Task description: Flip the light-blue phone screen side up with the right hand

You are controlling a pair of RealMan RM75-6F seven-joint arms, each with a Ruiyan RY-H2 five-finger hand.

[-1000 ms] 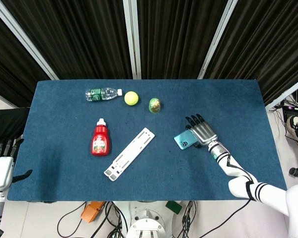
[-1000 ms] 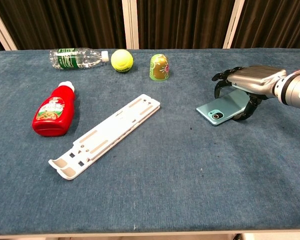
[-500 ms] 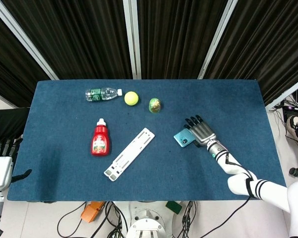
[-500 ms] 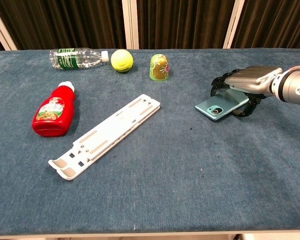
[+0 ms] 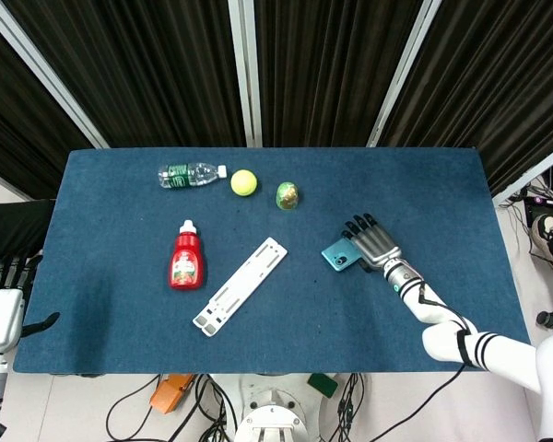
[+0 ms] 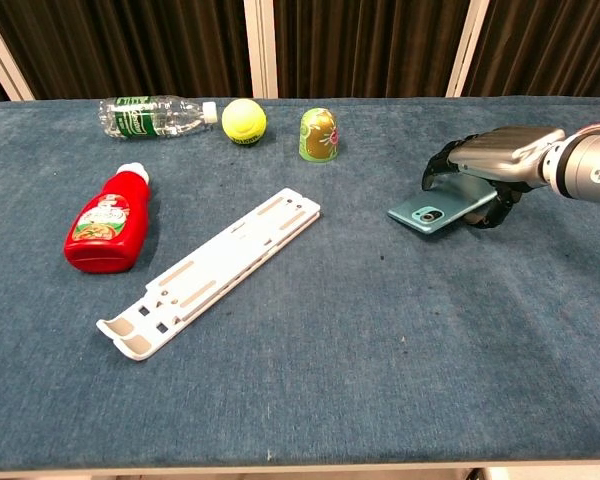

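Observation:
The light-blue phone [image 6: 435, 213] lies right of centre with its camera side up, also visible in the head view as the phone [image 5: 336, 257]. My right hand [image 6: 492, 160] arches over its right end, fingers curled over the far edge and thumb under the near edge, gripping it. That end looks raised slightly off the cloth; the left end is near the table. From above, the right hand [image 5: 375, 244] covers only the right end of the phone. My left hand [image 5: 2, 299] stays off the table's left edge, fingers apart and holding nothing.
A white slotted bracket [image 6: 216, 268] lies diagonally in the middle of the blue table [image 6: 310, 380]. A red ketchup bottle [image 6: 110, 220] lies at the left. Along the back are a water bottle [image 6: 150, 115], a tennis ball [image 6: 244, 120] and a green egg-shaped toy [image 6: 318, 134].
The right hand has shifted slightly left and rolled further over the phone. The phone now sits more tilted and slightly higher than a second ago. Left hand unmoved.

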